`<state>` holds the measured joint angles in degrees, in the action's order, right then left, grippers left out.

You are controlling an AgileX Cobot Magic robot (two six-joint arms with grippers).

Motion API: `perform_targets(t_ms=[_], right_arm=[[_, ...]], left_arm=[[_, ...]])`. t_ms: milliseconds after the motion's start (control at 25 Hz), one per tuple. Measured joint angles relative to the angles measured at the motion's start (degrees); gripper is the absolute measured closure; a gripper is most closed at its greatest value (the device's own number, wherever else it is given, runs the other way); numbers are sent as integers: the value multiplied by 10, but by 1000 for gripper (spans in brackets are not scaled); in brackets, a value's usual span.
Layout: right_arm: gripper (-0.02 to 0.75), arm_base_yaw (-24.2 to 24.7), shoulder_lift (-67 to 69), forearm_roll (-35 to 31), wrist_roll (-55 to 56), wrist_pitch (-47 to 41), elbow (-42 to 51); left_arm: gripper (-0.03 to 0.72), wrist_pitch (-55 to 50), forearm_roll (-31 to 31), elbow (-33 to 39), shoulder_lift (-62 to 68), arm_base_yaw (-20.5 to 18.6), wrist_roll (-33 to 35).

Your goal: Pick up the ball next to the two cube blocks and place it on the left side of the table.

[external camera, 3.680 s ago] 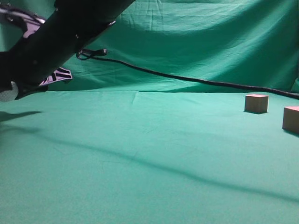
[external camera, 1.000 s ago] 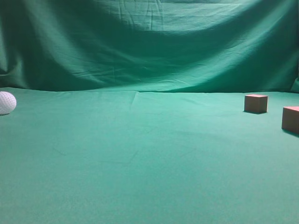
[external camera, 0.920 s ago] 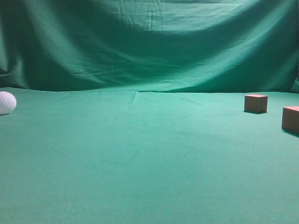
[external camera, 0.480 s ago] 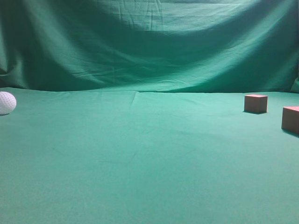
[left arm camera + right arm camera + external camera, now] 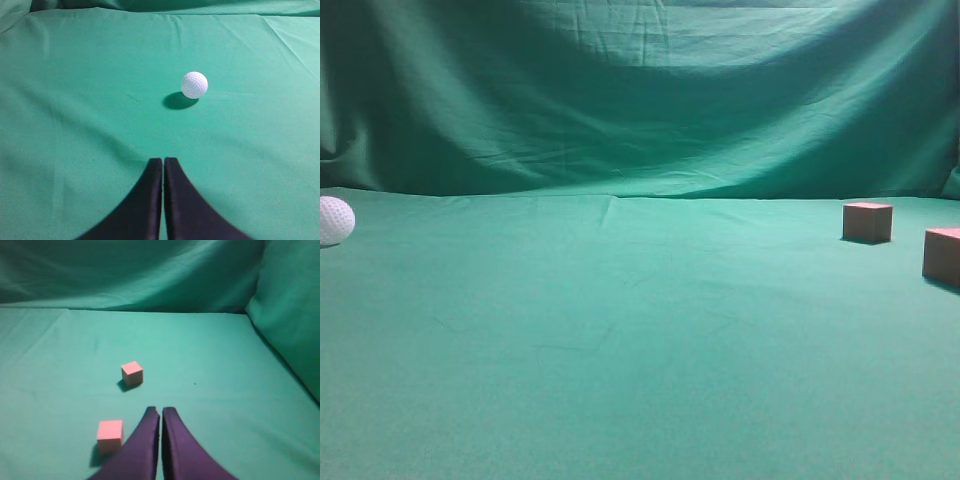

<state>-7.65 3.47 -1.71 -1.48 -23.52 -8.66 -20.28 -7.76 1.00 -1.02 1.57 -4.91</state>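
The white dimpled ball [image 5: 334,220] rests on the green table [image 5: 620,330] at the far left edge of the exterior view. In the left wrist view the ball [image 5: 194,84] lies free on the cloth, ahead and a little right of my left gripper [image 5: 163,160], which is shut and empty. The two reddish-brown cube blocks [image 5: 868,221] [image 5: 942,256] stand at the right. In the right wrist view the cubes [image 5: 132,373] [image 5: 109,434] sit ahead and left of my right gripper [image 5: 160,410], which is shut and empty. Neither gripper shows in the exterior view.
A green cloth backdrop [image 5: 640,90] hangs behind the table. In the right wrist view the cloth rises as a wall [image 5: 290,305] on the right side.
3.7 s ago a black arm held the ball at the far left with a cable across the backdrop. Arm and cable have left the exterior view; over the last second nothing moves there, but my right gripper is moving out of that view.
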Motion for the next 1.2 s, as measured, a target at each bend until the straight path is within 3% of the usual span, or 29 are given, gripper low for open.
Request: perform_targets(t_ms=[280, 1200], right_arm=[[738, 33, -40, 0, 4, 15, 100], [738, 34, -40, 0, 4, 12, 102]], left_arm=[[688, 0, 0, 0, 0, 0, 0], [688, 0, 0, 0, 0, 0, 0]])
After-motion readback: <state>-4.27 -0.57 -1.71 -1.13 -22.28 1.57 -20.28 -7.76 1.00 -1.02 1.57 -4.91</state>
